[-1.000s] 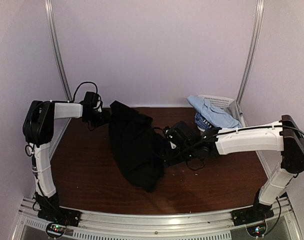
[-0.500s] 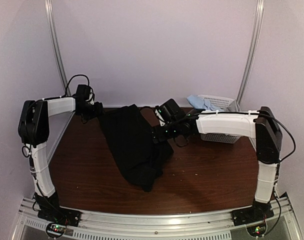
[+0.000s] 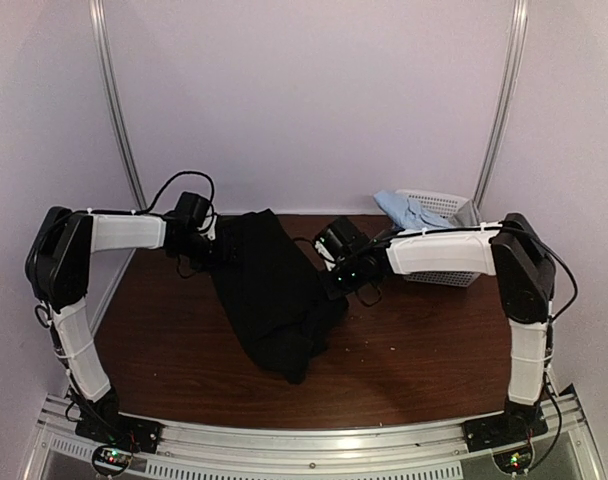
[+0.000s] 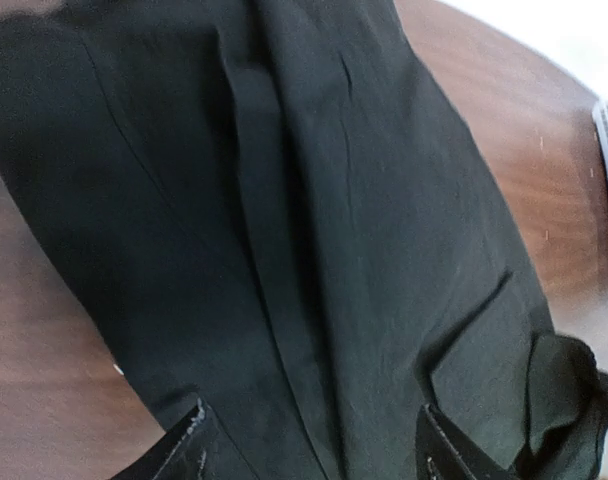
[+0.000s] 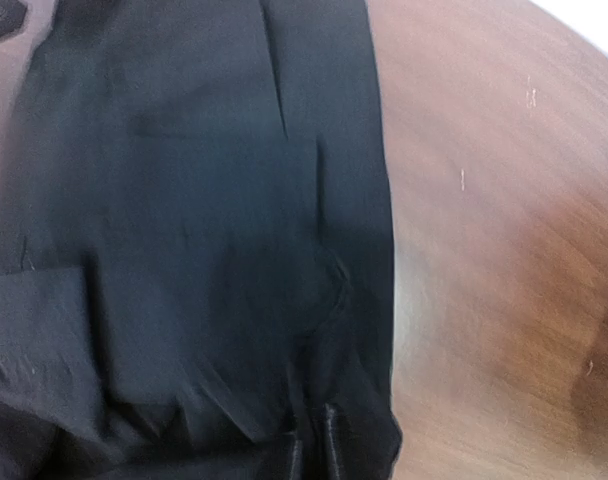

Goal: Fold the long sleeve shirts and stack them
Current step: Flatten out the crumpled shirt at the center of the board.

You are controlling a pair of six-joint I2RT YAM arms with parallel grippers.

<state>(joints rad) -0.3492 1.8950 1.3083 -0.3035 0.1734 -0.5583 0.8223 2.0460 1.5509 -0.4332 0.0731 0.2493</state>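
Note:
A plain black long sleeve shirt lies rumpled across the middle of the brown table, from the back edge toward the front. My left gripper is at its back-left corner. In the left wrist view this gripper is open, its fingers straddling the black cloth. My right gripper is at the shirt's right edge. In the right wrist view it is shut, pinching a fold of the black cloth. A pale blue shirt hangs out of the basket.
A white lattice basket stands at the back right corner, partly behind my right forearm. Metal frame posts rise at both back corners against the pale wall. Bare wood shows to the right of the shirt.
My right gripper has closed on the shirt's right edge after swinging back and left. My left gripper has moved right onto the shirt's back-left corner. The shirt lies lower and flatter.

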